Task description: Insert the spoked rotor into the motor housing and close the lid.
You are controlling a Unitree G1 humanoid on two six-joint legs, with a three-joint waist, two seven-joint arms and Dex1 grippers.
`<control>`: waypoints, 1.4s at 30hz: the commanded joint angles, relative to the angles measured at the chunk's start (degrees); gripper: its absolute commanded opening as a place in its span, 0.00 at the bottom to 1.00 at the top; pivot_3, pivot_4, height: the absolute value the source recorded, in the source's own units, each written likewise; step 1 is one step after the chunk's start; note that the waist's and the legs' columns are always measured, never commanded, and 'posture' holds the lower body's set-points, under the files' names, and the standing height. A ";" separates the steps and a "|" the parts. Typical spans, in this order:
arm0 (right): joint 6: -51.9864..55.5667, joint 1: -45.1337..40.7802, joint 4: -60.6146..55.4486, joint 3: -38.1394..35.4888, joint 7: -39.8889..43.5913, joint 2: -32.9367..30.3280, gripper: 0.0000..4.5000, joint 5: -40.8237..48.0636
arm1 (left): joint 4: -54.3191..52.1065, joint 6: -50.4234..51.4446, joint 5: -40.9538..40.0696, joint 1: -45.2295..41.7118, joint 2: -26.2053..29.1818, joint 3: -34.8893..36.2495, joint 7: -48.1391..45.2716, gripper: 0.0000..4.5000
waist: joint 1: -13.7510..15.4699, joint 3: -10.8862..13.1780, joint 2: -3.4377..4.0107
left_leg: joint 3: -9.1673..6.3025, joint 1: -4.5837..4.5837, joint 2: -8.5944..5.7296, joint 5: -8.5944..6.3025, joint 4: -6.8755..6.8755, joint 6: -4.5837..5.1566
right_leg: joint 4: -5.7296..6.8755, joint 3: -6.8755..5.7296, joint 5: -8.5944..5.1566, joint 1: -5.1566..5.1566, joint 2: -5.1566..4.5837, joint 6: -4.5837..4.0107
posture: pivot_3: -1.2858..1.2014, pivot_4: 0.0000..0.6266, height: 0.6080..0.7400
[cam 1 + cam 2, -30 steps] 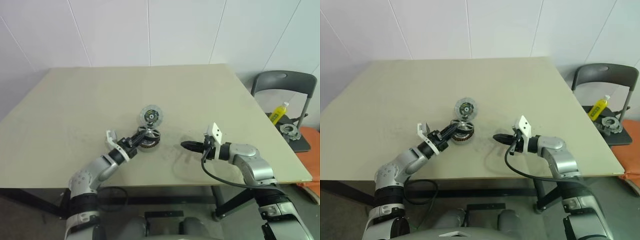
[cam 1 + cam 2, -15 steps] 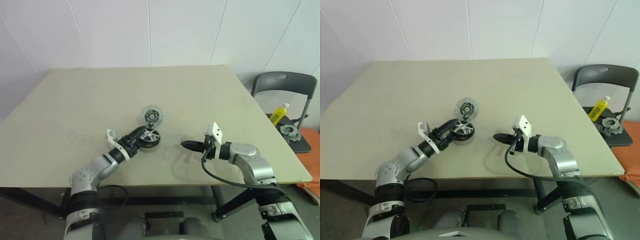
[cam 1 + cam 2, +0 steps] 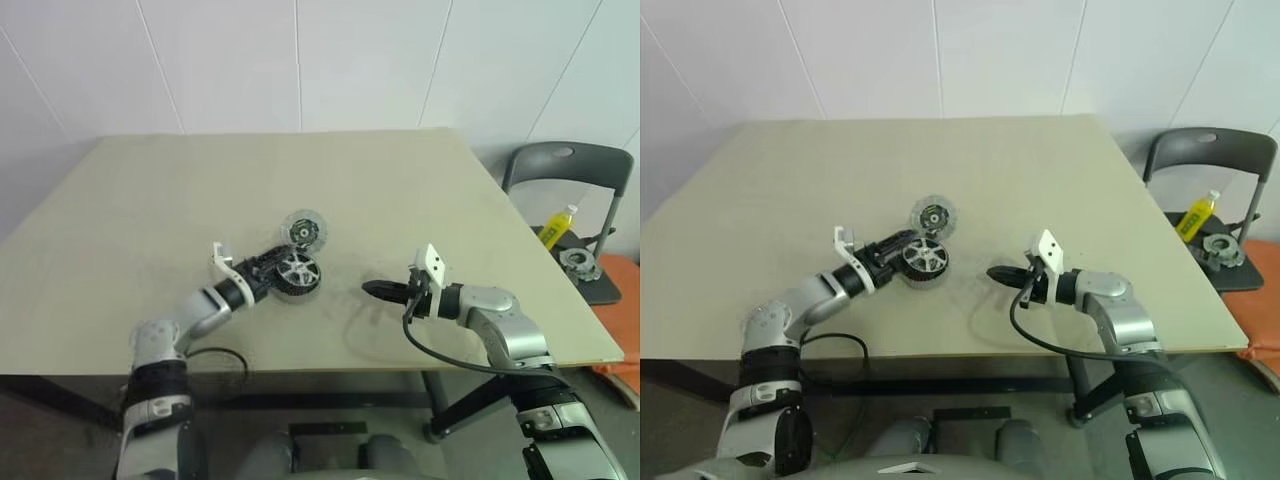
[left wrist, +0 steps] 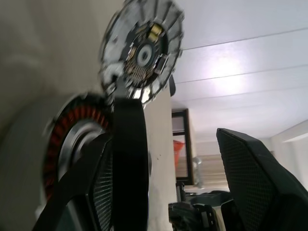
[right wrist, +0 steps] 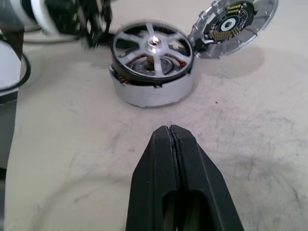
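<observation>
My left hand [image 3: 902,247] has opened since a second ago; the spoked rotor [image 5: 152,47] now sits on top of the motor housing [image 5: 144,94] beside its fingers. My right hand [image 5: 172,139] stays closed, empty; the lid [image 3: 303,229] lies just beyond.

Beige table [image 3: 150,190]; grey chair [image 3: 570,165] holding yellow bottle [image 3: 558,227].

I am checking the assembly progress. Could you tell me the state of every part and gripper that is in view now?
spoked rotor: on top of the housing, not yet seated, not held.
motor housing: standing on the table, rotor on top, lid not on.
lid: lying beside the housing, inner face up, not yet fitted.
left gripper: open, next to the rotor, holding nothing.
right gripper: shut, empty, apart from the housing.
</observation>
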 commanded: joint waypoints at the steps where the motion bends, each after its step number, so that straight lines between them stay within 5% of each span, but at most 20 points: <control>1: -0.95 -1.26 -0.60 -1.05 -0.18 0.34 0.00 0.28 | -1.00 3.10 2.27 -9.64 6.02 -1.18 -1.46 0.74 | -0.01 0.03 -0.05 | 0.00 0.00 -0.01 0.00 -0.02 0.01 | 0.01 0.00 0.01 0.00 0.00 0.02 | 0.52 0.00 1.00; 7: -1.64 -1.68 0.42 -1.00 -0.68 0.78 0.00 -0.20 | 1.01 4.89 15.88 -16.04 17.66 -9.73 -14.77 0.74 | -0.47 0.03 0.03 | 0.15 0.11 -0.11 0.04 -0.17 0.07 | -0.03 0.10 0.03 0.03 0.01 0.07 | 0.52 0.00 1.00; 11: -1.98 -1.67 0.67 -0.93 -1.21 1.30 0.00 -0.25 | 5.07 4.96 20.72 -17.06 20.34 -11.95 -24.70 0.74 | -0.30 0.08 0.04 | 0.11 0.13 -0.05 0.06 -0.19 0.08 | 0.05 0.09 0.02 -0.01 0.10 0.05 | 0.52 0.00 1.00; 18: -1.97 -0.82 0.25 -1.01 -1.47 1.57 0.00 -0.35 | 10.50 3.45 24.42 -17.46 17.04 -9.77 -31.56 0.74 | -0.12 0.11 -0.01 | 0.05 0.09 0.02 0.02 -0.17 0.01 | 0.03 0.07 0.03 -0.01 0.05 0.06 | 0.52 0.00 1.00; 30: -0.97 -0.51 -1.27 -0.62 -2.33 2.67 0.00 -0.08 | 7.84 -25.22 51.65 -8.21 9.58 -23.92 -39.17 0.74 | -0.09 0.12 -0.03 | 0.11 0.09 0.02 0.06 -0.15 0.09 | 0.02 0.11 0.05 0.00 0.03 0.08 | 0.52 0.00 1.00; 42: -0.71 -0.58 -0.88 -0.53 -2.39 2.69 0.00 -0.40 | 8.98 -16.72 52.70 -7.59 7.69 -22.41 -43.04 0.74 | -0.24 0.11 -0.02 | 0.09 0.14 0.02 0.08 -0.10 0.12 | 0.04 0.09 0.18 0.07 0.04 0.32 | 0.52 0.00 1.00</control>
